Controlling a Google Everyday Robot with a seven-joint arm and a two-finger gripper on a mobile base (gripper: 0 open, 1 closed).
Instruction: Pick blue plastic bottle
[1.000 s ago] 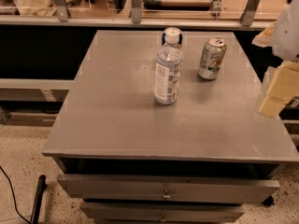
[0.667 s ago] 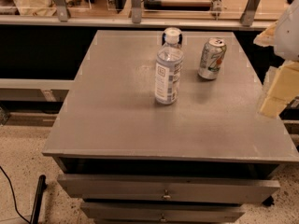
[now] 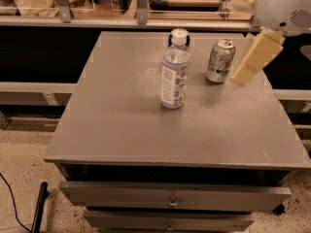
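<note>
The blue plastic bottle [image 3: 175, 75] stands upright near the middle of the grey table [image 3: 146, 130]. It is clear and bluish, with a white cap and a white-and-blue label. A silver-green soda can [image 3: 220, 61] stands upright to its right and slightly farther back. My gripper [image 3: 243, 75], cream-coloured under a white arm housing [image 3: 284, 6], hangs above the table's right side. It is just right of the can and well to the right of the bottle. It touches neither and holds nothing.
The table has drawers [image 3: 172, 198] at the front, slightly pulled out. A rail with metal posts [image 3: 141, 4] runs behind the table. A black cable and a dark pole [image 3: 39, 205] lie on the speckled floor at the lower left.
My gripper has moved left and upward, from beyond the table's right edge to a spot just right of the can. The bottle and the can have not moved.
</note>
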